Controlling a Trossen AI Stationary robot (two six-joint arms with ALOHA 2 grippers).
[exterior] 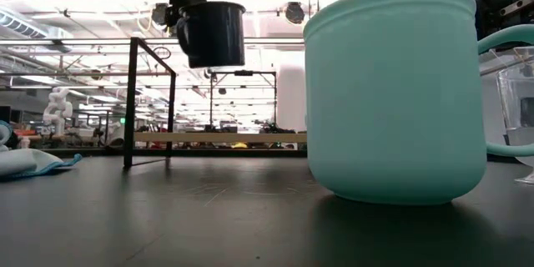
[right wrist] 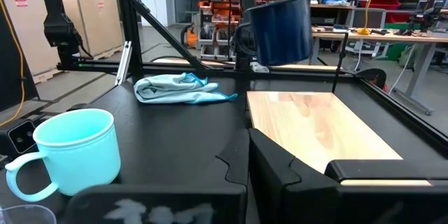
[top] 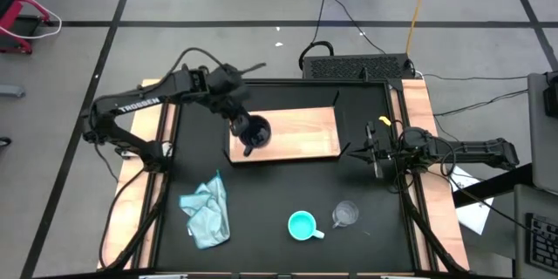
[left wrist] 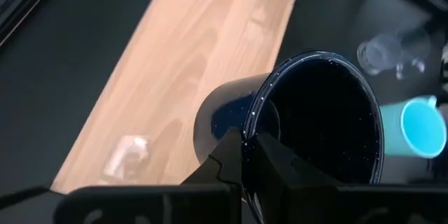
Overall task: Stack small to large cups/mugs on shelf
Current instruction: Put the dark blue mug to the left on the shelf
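Note:
The large dark navy mug [top: 255, 132] hangs in my left gripper [left wrist: 249, 144], above the left end of the light-brown wooden shelf [top: 301, 131]. In the low view the mug [exterior: 214, 33] is well above the board [exterior: 225, 138]. The turquoise mug [top: 302, 225] and the clear glass cup [top: 345, 214] stand upright on the black tabletop near its front edge. My right gripper [top: 375, 152] waits shut, just right of the shelf, touching nothing. My left gripper pinches the dark mug's wall at the rim [left wrist: 253, 115], one finger [left wrist: 283, 162] inside the mug and the other [left wrist: 227, 155] outside. It comes from above, pointing down. The mug [right wrist: 281, 29] is lifted clear of the shelf, slightly tilted, its handle [right wrist: 242, 39] to one side.
A crumpled light blue cloth [top: 207, 214] lies on the tabletop's front left. The shelf's thin black brackets [exterior: 132, 100] rise at its corners. Wooden side rails [top: 427, 166] border the table. The shelf's right part [right wrist: 315, 129] is bare wood.

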